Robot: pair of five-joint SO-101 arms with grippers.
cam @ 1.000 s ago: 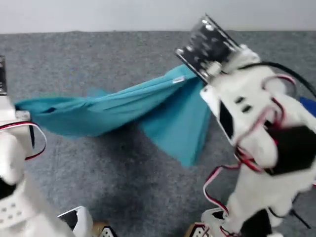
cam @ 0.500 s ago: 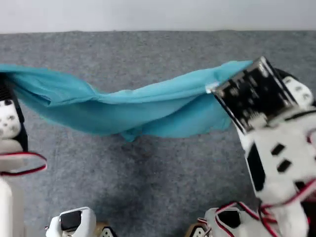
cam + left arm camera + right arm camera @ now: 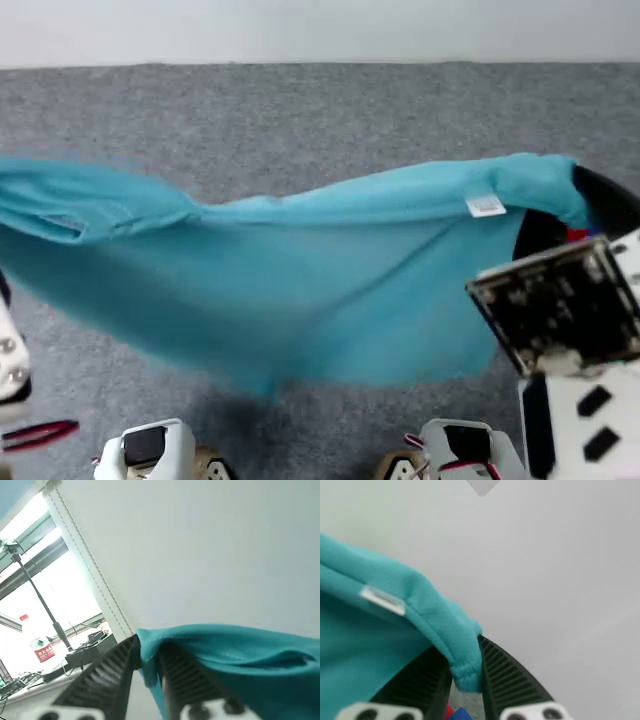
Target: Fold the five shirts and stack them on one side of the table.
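Teal shirt [image 3: 320,290]: lifted clear of the grey table [image 3: 300,110] and stretched wide, top hem taut from side to side, body hanging below as a loose sheet. White label [image 3: 486,206] sits near the right end. Your left gripper [image 3: 147,662] pinches one end of the hem. Your right gripper [image 3: 466,672] is clamped on the other, cloth bunched between its jaws. The two-ended hold looks meant to spread the cloth flat for laying down before a first fold. My guess: you're early in the task.
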